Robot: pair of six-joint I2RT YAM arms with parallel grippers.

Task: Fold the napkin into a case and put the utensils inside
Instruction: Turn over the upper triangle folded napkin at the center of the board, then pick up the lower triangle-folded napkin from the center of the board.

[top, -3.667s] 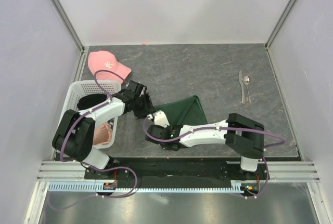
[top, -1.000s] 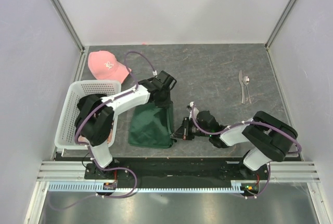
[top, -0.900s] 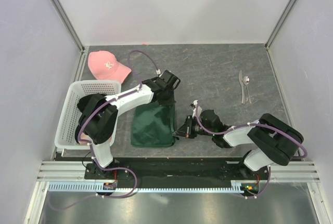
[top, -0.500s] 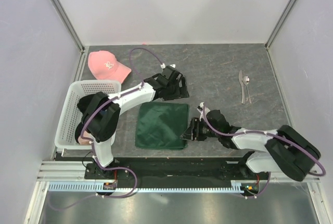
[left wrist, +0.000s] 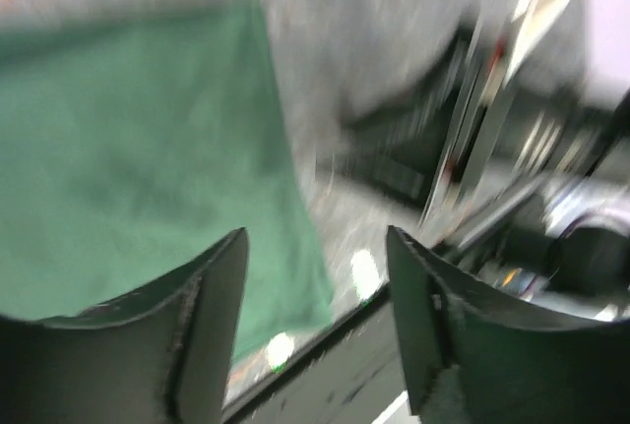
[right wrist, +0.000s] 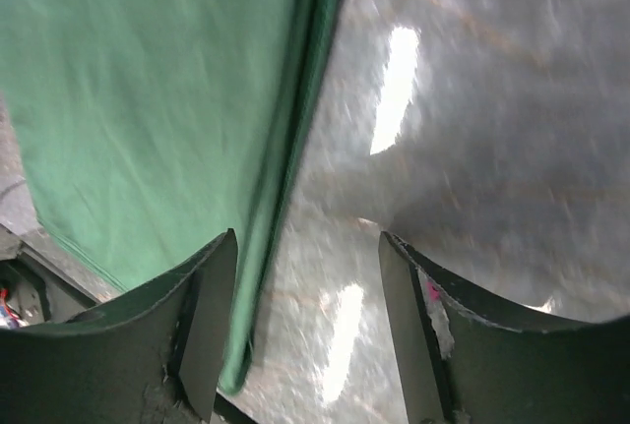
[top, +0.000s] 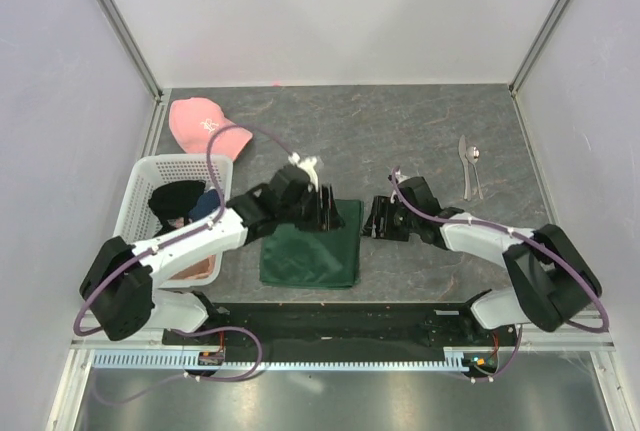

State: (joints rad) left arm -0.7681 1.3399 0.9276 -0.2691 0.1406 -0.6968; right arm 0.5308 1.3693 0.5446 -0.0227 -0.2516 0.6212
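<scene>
The dark green napkin (top: 308, 251) lies folded and flat on the grey table, near the front edge. My left gripper (top: 328, 213) hovers open over the napkin's far edge with nothing between its fingers. The left wrist view is blurred, with the napkin (left wrist: 128, 149) to the left of the open left gripper (left wrist: 315, 286). My right gripper (top: 375, 219) stands open just right of the napkin's far right corner. In the right wrist view the napkin's layered edge (right wrist: 295, 149) runs past the left finger of the empty right gripper (right wrist: 307, 286). The two silver utensils (top: 470, 166) lie side by side at the far right.
A pink cap (top: 205, 126) lies at the far left. A white basket (top: 180, 159) holding a black garment (top: 178, 199) stands at the left edge. Walls close the table in on three sides.
The right gripper has opened and let go of the napkin, which was drawn rightward and now lies flat. The left gripper has risen; the right gripper has moved farther away.
</scene>
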